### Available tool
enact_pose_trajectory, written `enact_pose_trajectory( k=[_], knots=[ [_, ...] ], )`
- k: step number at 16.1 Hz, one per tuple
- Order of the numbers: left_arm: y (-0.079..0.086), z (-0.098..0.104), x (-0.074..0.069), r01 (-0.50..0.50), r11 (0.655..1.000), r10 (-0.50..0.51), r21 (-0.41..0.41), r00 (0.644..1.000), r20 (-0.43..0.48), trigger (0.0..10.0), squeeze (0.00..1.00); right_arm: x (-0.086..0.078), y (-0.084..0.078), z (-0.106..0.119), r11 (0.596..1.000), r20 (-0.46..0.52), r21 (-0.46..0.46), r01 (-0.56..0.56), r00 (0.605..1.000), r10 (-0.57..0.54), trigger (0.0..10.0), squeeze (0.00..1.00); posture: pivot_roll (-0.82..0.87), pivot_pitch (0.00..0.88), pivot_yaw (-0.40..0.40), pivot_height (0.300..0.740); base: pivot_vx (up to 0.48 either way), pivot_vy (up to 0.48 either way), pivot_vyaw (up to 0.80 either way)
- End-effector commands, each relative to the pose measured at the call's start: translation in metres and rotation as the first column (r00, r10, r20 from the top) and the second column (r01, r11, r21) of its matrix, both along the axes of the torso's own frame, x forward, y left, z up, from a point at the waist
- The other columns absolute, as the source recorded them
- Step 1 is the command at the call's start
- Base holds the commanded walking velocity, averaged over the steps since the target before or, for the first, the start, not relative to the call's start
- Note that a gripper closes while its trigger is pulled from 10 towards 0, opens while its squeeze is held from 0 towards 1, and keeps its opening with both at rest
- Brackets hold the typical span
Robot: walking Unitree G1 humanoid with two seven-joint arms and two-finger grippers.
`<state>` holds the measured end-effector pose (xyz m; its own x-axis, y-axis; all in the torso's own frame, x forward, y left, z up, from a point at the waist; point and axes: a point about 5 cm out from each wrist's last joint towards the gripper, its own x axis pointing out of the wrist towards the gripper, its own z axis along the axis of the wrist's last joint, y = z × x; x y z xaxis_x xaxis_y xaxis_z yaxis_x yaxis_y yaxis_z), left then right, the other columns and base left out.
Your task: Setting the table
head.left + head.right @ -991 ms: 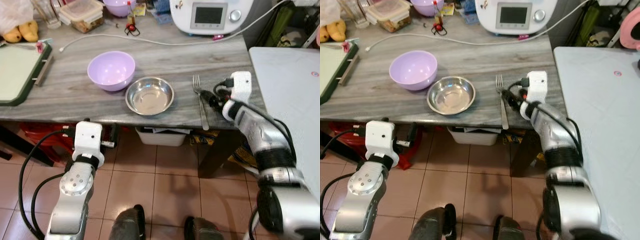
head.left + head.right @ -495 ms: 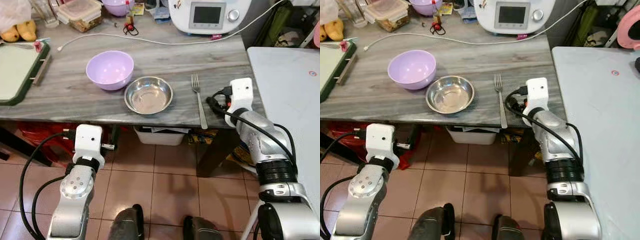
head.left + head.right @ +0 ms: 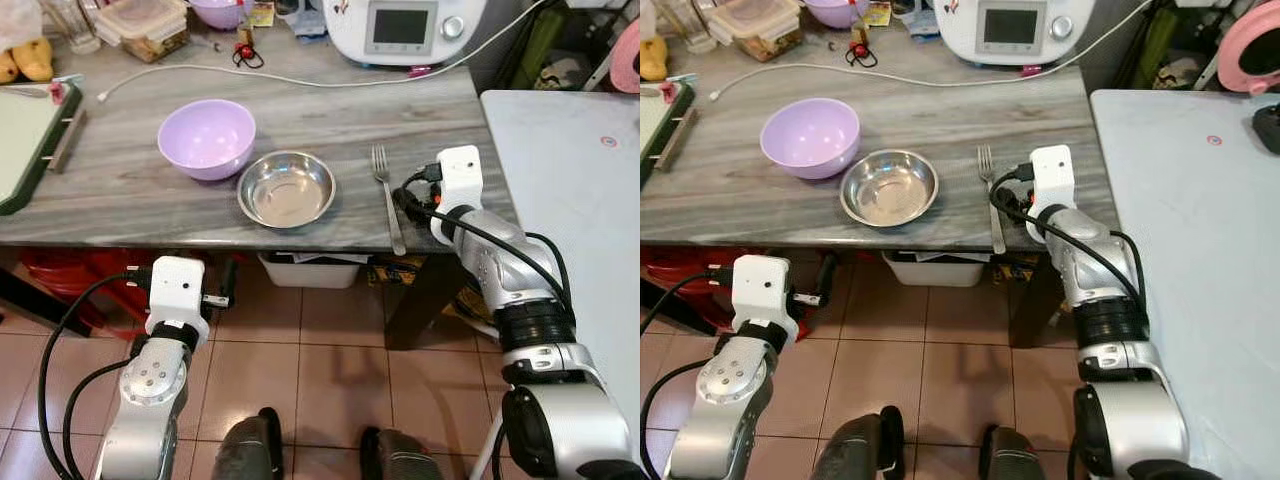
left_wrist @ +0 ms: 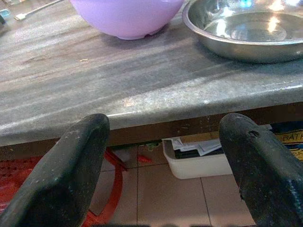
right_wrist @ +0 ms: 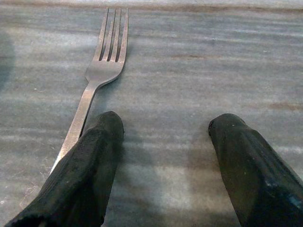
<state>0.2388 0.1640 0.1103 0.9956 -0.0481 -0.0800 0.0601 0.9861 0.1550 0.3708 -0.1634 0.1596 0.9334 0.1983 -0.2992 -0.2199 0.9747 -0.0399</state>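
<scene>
Terracotta floor tiles ran under the grey, wood-grained table (image 3: 120,200), and nearest to me the left hand (image 4: 165,165) hung below the table's front edge, fingers spread and empty. Above it, at the near edge, sat the shallow round steel dish (image 3: 286,188), with the lilac plastic bowl (image 3: 207,138) just behind it to the left, touching or nearly so.

On the right the right hand (image 5: 161,165) rested low over the table top, its fingers parted and gripping nothing. One black finger (image 5: 90,161) lay right beside the handle of the plain steel fork (image 3: 386,195), which lay flat just to the right of the dish, tines pointing away.

To me the fork looked placed, and it already lay free of the hand. The arm would do best to lift straight up before drawing away, since that near finger could nudge the handle askew. Farther back stood a white kitchen appliance with a screen (image 3: 400,25).
</scene>
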Motion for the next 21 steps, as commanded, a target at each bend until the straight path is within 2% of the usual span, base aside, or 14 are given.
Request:
enact_pose_trajectory(
  k=[1,7,15,18,21],
  knots=[
    [0.002,0.002,-0.003,-0.006,1.000,0.006,0.005,1.000,-0.001,10.0,0.00,0.001,0.004,-0.006,1.000,-0.040,0.011,-0.006,0.999,0.007,10.0,0.00,0.08,0.214,0.036,0.740,0.000,0.000,0.00],
    [0.001,0.002,-0.005,0.000,1.000,0.000,0.004,1.000,-0.005,10.0,0.00,0.015,0.015,0.003,0.998,-0.018,0.056,-0.011,1.000,0.012,10.0,0.00,0.09,0.222,0.038,0.740,0.000,0.000,0.00],
    [0.003,0.002,-0.010,-0.008,1.000,0.008,0.005,1.000,-0.015,10.0,0.00,0.024,0.031,0.006,0.996,-0.019,0.073,-0.046,0.999,0.047,10.0,0.00,0.10,0.239,0.029,0.740,0.000,0.000,0.00],
    [0.002,0.002,-0.010,-0.008,1.000,0.008,0.003,1.000,-0.016,10.0,0.00,0.027,0.028,0.010,0.998,0.002,0.061,-0.029,1.000,0.029,10.0,0.00,0.10,0.238,0.028,0.740,0.000,0.000,0.00],
    [0.002,0.003,-0.008,-0.008,1.000,0.008,-0.001,1.000,-0.008,10.0,0.00,0.028,0.016,0.018,0.998,0.048,0.057,0.017,0.999,-0.019,10.0,0.00,0.10,0.230,0.026,0.740,0.000,0.000,0.00]
  ],
)
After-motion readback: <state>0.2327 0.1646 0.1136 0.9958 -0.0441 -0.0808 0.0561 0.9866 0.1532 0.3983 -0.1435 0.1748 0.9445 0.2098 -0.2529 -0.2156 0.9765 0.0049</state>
